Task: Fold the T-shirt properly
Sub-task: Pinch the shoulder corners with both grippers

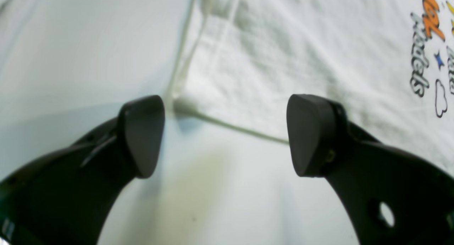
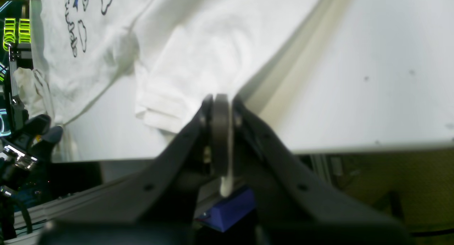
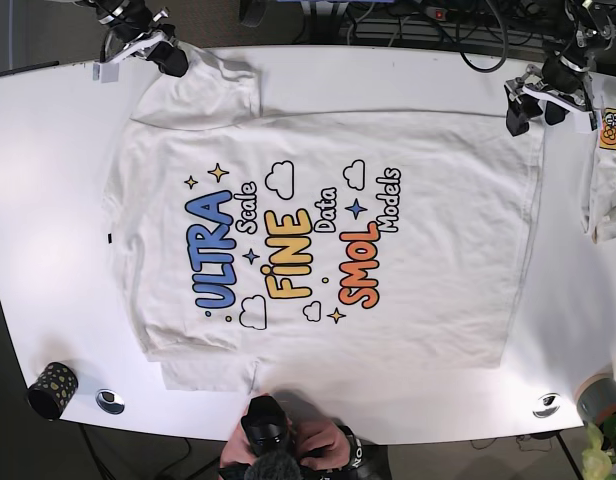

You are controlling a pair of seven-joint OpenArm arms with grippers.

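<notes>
Base view shows the T-shirt (image 3: 328, 235) spread flat, print up, across the white tabletop (image 3: 48, 200); the right gripper (image 2: 221, 131) is clamped on a sleeve edge at one far corner, likely to lift that side for a first fold; the left gripper (image 1: 225, 135) hovers with its jaws wide apart and empty over the hem corner; a second folded garment (image 3: 603, 195), a dark cup (image 3: 51, 390) and pink cloth with black gear sit at the margins, none blocking the fold.
</notes>
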